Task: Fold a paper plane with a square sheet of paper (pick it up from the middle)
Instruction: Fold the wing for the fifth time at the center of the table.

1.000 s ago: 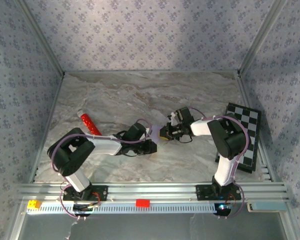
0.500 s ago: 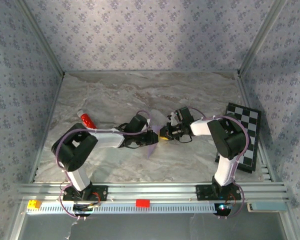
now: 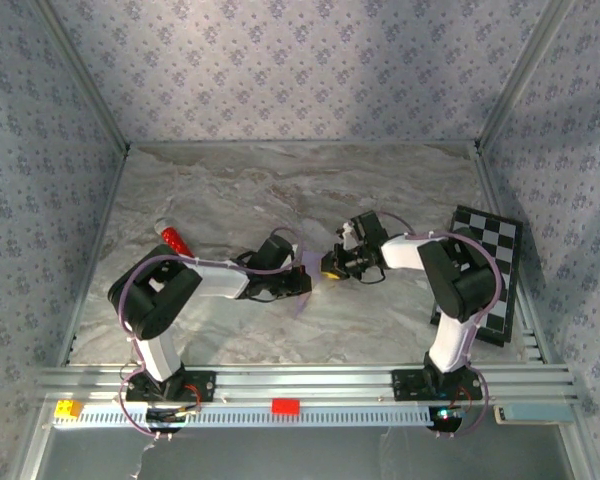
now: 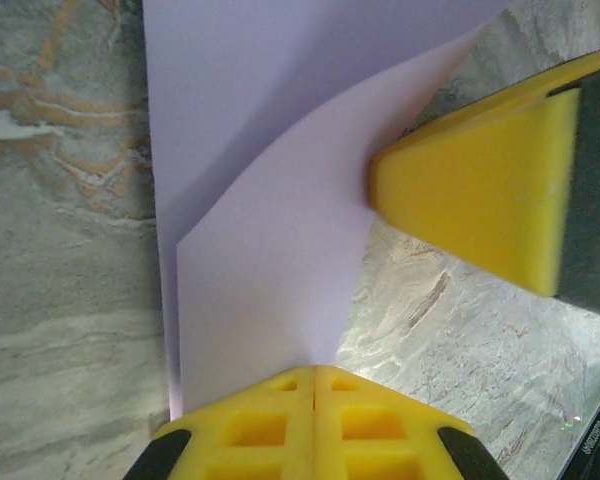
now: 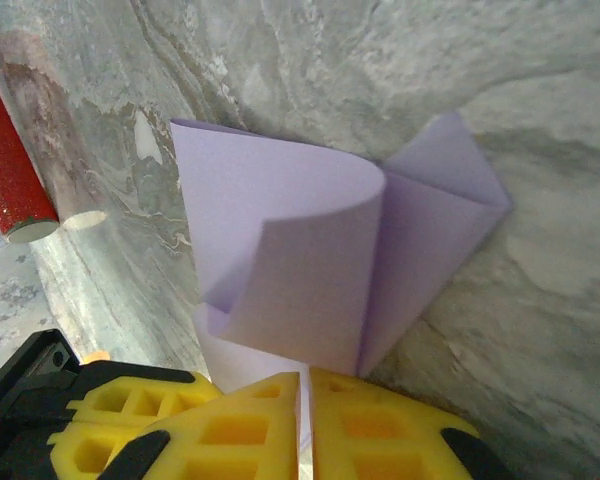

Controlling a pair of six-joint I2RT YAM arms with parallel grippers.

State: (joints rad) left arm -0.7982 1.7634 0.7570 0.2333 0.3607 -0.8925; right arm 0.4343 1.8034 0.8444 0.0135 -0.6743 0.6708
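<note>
Marble tabletop (image 3: 230,190) carries a checkered board (image 3: 490,260) at its right edge. Mid-table, btwn the arms, we see the square sheet of paper (image 4: 270,250), partly folded; left gripper (image 4: 313,378) and right gripper (image 5: 304,385) each clamp an edge. Red cylinder (image 5: 10,160) lies further left.

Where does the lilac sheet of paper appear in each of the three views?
Top external: the square sheet of paper is mid-table, by the left gripper and the right gripper.
Left wrist: centre, rising from the left gripper's shut fingers.
Right wrist: centre, curled, above the right gripper's shut fingers.
Shared landmark: the marbled table.
</note>
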